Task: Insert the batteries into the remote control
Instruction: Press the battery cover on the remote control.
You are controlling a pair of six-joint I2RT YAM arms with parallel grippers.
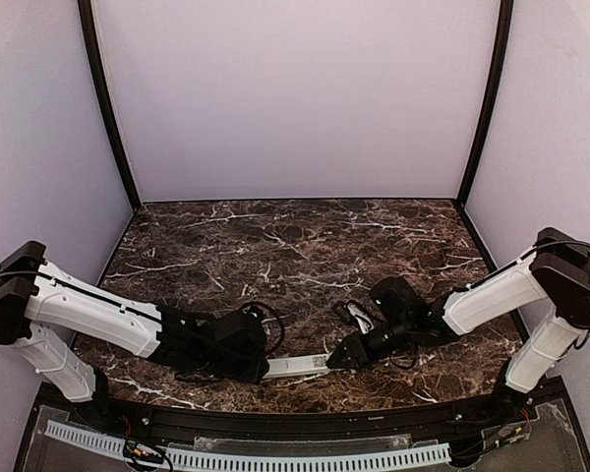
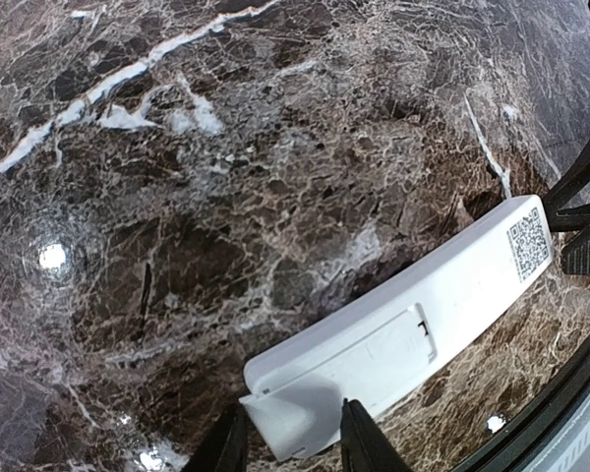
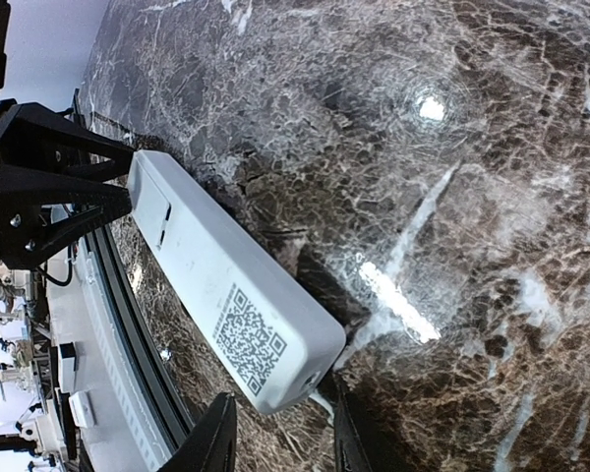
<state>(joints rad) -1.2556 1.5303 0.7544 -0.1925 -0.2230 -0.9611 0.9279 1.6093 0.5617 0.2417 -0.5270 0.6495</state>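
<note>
Top view, step: remote control spans btwn both arms near the front edge of the table. Looks like the prep stage, w/ nothing loaded yet.
Top view, claws: L claw is on the remote's left end, R claw on its right end. Jaw gap is too small to read from here.
Top view, batteries: none seen. There's a pale bit just behind the R claw, can't tell what it is.
L wrist, claw: L claw is narrowly open & closing on the remote control, one finger each side of the near end, not yet gripping.
L wrist, remote: back face up, battery cover appears seated, QR label at the far end. R claw meets that end.
R wrist, claw: R claw is part open at the QR end of the remote control, not yet gripping it.
R wrist, far end: L claw is at the cover end; the cover latch shows there.
Next move, judged: one claw must stay free while the other steadies the remote. The cover has to slide off before any cell goes in, & the batteries must be found first.
Risk: a 2-claw pull could twist or drop the slim bar.
</note>
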